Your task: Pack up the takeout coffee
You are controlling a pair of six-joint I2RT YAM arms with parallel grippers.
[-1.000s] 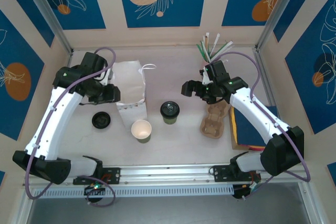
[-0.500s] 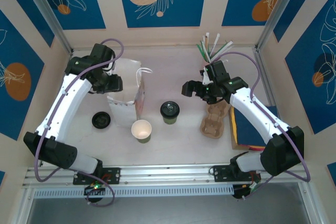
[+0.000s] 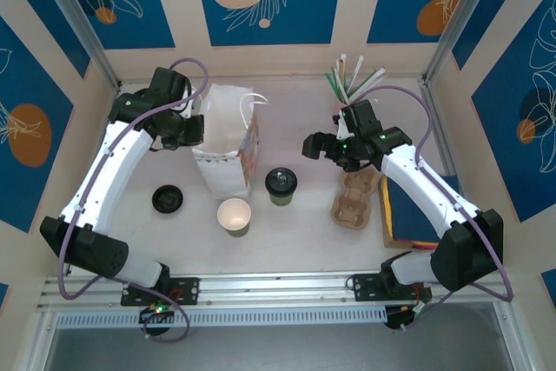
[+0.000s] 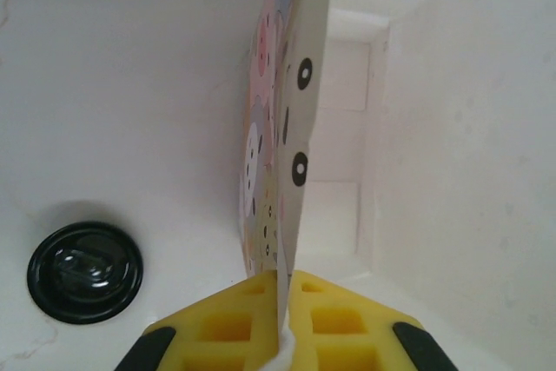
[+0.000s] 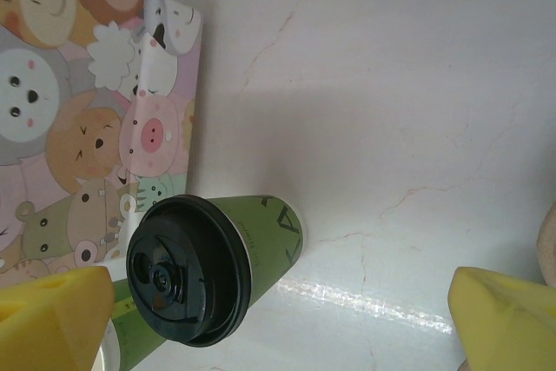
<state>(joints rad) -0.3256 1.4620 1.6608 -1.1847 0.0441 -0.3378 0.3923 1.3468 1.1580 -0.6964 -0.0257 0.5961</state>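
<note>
L gripper (image 4: 284, 301) clamps tight on wall of cartoon-print white paper gift bag (image 3: 221, 171); R gripper (image 5: 278, 282) gapes empty over black-lidded dark-green paper takeout coffee (image 3: 281, 182) just beside bag, lidless green paper cup (image 3: 234, 215) near.

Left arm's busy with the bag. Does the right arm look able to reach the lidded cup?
Probably yes: the open right gripper hangs near the takeout coffee, nothing standing between them.

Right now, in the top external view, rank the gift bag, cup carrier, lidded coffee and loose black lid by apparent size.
1. gift bag, clearly the largest
2. cup carrier, partly under the right arm
3. lidded coffee and loose black lid: they look alike, so unranked
</note>
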